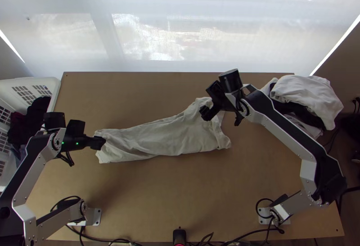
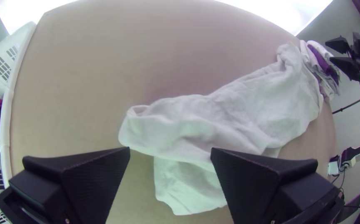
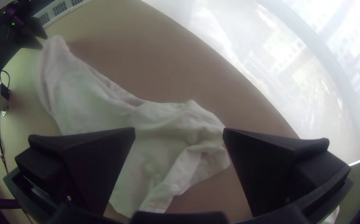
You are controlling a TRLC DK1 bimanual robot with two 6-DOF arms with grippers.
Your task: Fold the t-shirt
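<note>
The white t-shirt [image 1: 162, 135] lies bunched lengthwise across the middle of the table, wrinkled, its wider end toward the right. At its left end is my left gripper [image 1: 100, 143]; my right gripper [image 1: 208, 112] is over its upper right part. In the left wrist view my left gripper [image 2: 170, 151] stands open, with the t-shirt [image 2: 229, 120] beyond and between its fingers. The right wrist view has my right gripper [image 3: 179, 132] open above the wrinkled t-shirt [image 3: 146, 145]. I cannot tell whether either touches the cloth.
A white basket [image 1: 55, 93] holding dark clothes stands at the table's left edge. A pile of white and dark clothes [image 1: 308, 95] lies at the back right corner, beside the right arm. Bare wood [image 1: 171, 196] lies in front of the t-shirt, toward the arms' bases.
</note>
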